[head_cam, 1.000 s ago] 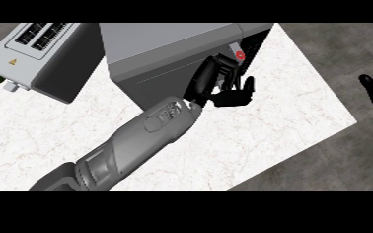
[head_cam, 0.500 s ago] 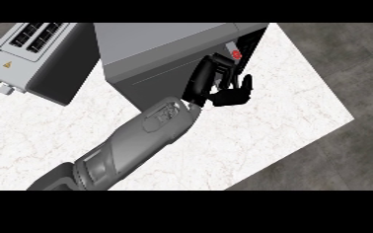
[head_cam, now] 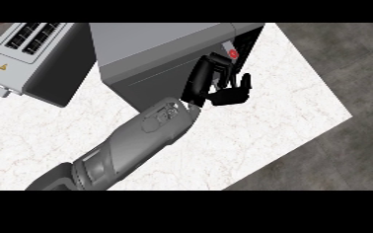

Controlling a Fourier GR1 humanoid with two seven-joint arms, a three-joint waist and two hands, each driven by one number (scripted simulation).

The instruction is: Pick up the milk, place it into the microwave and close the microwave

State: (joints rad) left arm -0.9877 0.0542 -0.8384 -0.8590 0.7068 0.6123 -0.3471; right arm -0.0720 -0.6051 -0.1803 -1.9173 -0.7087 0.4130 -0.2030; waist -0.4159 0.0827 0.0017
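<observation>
We note the left hand (head_cam: 218,81), fingers relaxed, against the microwave (head_cam: 160,54) front edge, with bare worktop (head_cam: 291,103) to its right.

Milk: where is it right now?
Head view, right of centre: the milk is out of sight, probably in the closed microwave, just beyond the left hand.

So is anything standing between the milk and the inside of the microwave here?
Nothing visible does. The left hand is at the microwave's closed front on the right, and the milk, out of sight, is probably already inside.
</observation>
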